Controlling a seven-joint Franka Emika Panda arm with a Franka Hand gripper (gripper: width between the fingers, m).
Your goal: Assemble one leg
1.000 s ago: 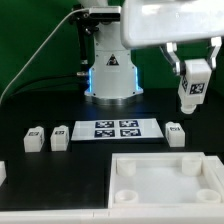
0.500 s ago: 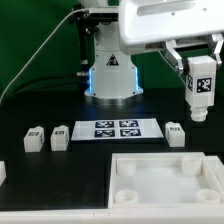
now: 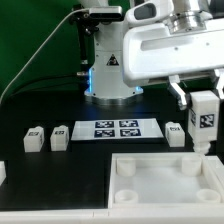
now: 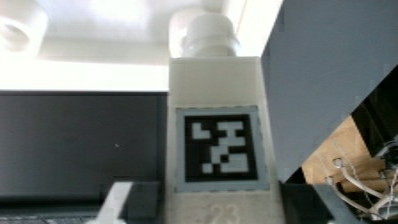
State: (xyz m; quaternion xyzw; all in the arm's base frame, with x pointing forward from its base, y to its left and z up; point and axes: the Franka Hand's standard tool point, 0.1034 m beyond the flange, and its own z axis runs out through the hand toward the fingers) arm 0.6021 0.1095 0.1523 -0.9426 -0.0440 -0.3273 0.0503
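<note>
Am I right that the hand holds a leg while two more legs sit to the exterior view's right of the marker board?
Not quite. In the exterior view the hand holds the leg, but the two other legs sit to the exterior view's left of the marker board; a third leg sits on its right.

The arm's base (image 3: 108, 40) was a white, rounded column with a band of blue light (image 3: 91, 79) glowing low on its side and a black triangular sticker (image 3: 110, 62) on its front. A thin light grey cable (image 3: 40, 55) curved up to it from the exterior view's left. The hand housing (image 3: 175, 55) was a broad, white, smooth-cornered box under a grey cylindrical wrist joint (image 3: 186, 10). A short silver finger (image 3: 180, 94) stuck out beneath the housing.
</note>
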